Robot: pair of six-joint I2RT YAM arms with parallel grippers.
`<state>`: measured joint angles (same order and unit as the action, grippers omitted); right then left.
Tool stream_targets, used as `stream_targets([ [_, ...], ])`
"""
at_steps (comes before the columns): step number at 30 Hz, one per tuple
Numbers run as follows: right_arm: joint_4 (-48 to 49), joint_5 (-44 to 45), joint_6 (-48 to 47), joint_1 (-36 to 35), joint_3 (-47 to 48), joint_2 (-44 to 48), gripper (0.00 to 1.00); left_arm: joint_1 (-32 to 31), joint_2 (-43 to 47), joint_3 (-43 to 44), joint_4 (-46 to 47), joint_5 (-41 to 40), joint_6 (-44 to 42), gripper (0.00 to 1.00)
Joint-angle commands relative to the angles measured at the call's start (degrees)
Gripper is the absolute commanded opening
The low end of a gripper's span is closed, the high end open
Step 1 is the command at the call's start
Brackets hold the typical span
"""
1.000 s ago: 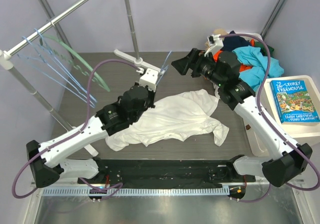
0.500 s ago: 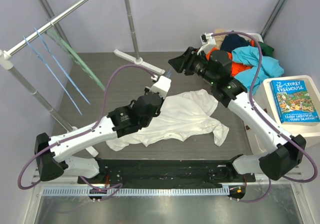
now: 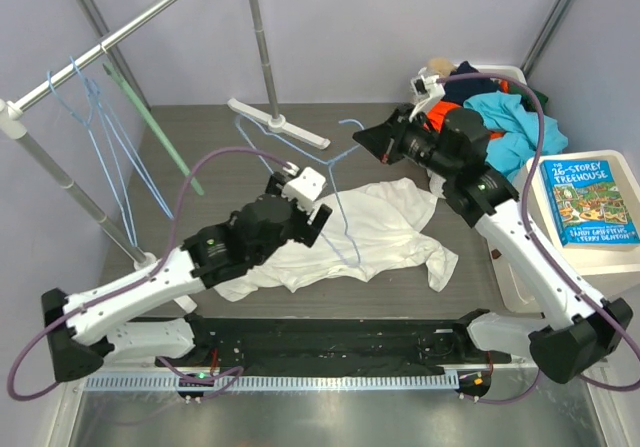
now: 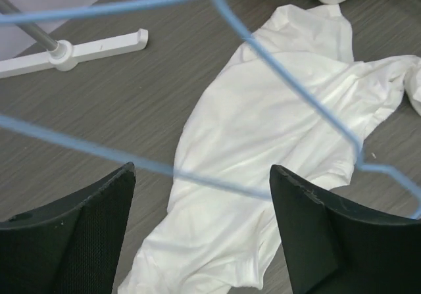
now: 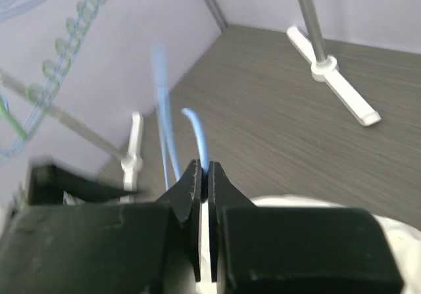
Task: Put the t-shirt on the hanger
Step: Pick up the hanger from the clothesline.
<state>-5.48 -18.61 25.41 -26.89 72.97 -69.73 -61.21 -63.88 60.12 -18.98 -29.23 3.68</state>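
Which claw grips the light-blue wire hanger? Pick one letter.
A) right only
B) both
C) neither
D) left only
A: the right claw is pinched shut on the hanger, while the left claw stands open, the wire merely passing in front of it.

Matt white cloth t-shirt — smooth wire hanger.

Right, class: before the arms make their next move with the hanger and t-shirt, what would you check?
1. Right end effector shut on the hanger: ok.
2. Left end effector open, gripping nothing: ok.
3. T-shirt lying free, not held by either arm: ok.
4. Neck opening located: cannot tell, the cloth is crumpled.
5. Hanger inside the t-shirt: not ok, it hangs above the cloth.
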Motion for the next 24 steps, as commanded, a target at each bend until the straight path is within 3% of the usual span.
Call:
stream_targets([
  [1,-6.72,-15.88,-16.77,1.49,-0.99,6.0,0.01,4.34,12.25,-0.35,-5.44,13.32,-7.01,0.87],
  [3,-13.11,-20.3,-24.91,1.49,0.06,6.98,0.01,5.57,15.43,-1.66,-7.45,16.82,-10.78,0.94],
  [8,-29.54,-26.56,-40.15,0.62,4.97,8.04,0.01,6.72,21.06,-3.6,-13.35,28.85,-22.39,0.98],
  [10,-35.19,-26.83,-48.46,-0.52,6.91,7.86,0.01,6.72,22.3,-5.18,-11.97,31.95,-27.29,1.0],
  [14,-42.59,-25.95,-54.32,-4.3,8.94,8.12,0.01,6.81,24.85,-12.2,-6.08,41.09,-37.75,1.0],
  [24,-47.7,-22.35,-59.24,-10.19,10.61,9.26,0.01,6.81,10.63,-11.25,3.07,45.31,-34.89,0.98],
])
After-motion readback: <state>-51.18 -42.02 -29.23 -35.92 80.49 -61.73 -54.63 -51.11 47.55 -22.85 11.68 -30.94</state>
